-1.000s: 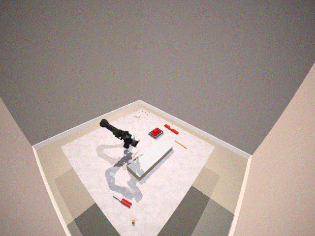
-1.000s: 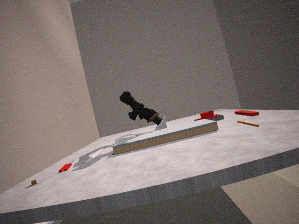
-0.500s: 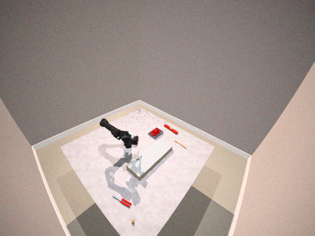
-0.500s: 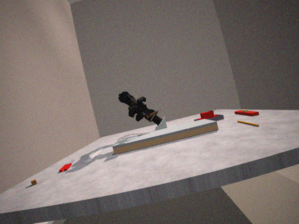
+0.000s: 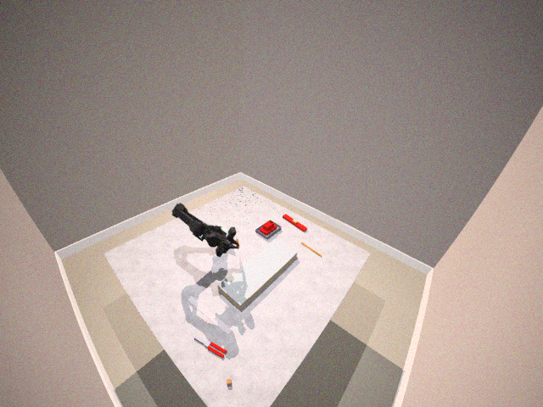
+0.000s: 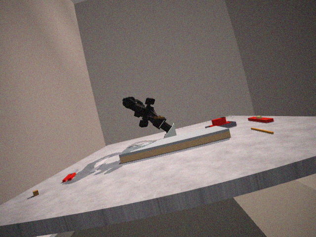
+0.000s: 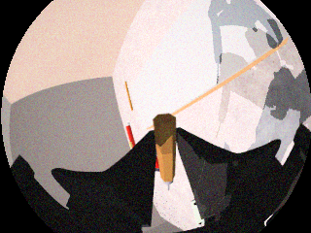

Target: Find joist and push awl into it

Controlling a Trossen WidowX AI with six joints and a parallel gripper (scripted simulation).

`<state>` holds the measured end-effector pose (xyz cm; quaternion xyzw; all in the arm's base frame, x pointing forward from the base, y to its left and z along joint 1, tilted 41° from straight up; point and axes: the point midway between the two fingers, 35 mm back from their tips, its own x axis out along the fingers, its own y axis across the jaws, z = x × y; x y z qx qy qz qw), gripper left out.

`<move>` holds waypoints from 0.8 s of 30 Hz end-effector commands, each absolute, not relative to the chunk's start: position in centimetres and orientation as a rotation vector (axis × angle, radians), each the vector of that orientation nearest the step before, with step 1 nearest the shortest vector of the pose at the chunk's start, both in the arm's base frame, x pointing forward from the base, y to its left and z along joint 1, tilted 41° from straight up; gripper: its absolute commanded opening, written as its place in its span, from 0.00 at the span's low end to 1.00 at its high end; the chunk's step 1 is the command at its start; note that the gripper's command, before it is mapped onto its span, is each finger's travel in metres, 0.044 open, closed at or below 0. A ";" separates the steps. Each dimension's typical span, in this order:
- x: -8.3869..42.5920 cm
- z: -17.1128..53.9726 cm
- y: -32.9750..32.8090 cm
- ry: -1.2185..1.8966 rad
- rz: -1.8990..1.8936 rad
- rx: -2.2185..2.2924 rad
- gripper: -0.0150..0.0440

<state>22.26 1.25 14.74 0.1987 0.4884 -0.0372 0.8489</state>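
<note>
My gripper [image 5: 236, 245] [image 6: 160, 118] [image 7: 164, 133] is shut on the awl [image 5: 237, 242] [image 6: 158, 117] [image 7: 166, 155]. In the wrist view the brown handle is between the fingers and the short metal tip shows at its lower end. In the exterior view the awl lies nearly level, in the air above the panel's height. The white floor panel [image 5: 271, 264] [image 6: 193, 135] [image 7: 165, 73] has wooden sides; no hole can be made out in it. The red stud finder [image 5: 268, 226] [image 6: 218, 121] sits in the dark grey tray [image 5: 261, 234] [image 6: 231, 124] beyond the panel.
A red level [image 5: 299, 225] [image 6: 266, 120] and an orange pencil [image 5: 311, 248] [image 6: 261, 131] lie beyond the panel. A red-handled screwdriver [image 5: 216, 349] [image 6: 69, 177] and a small orange block [image 5: 228, 382] [image 6: 35, 192] lie at the opposite end. A pale bracket [image 6: 172, 131] stands behind the panel.
</note>
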 end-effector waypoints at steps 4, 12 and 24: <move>22.9 16.4 2.1 0.949 0.115 0.244 0.25; 23.3 18.0 3.0 0.842 0.306 0.024 0.25; 23.8 20.5 4.1 0.627 0.544 -0.328 0.25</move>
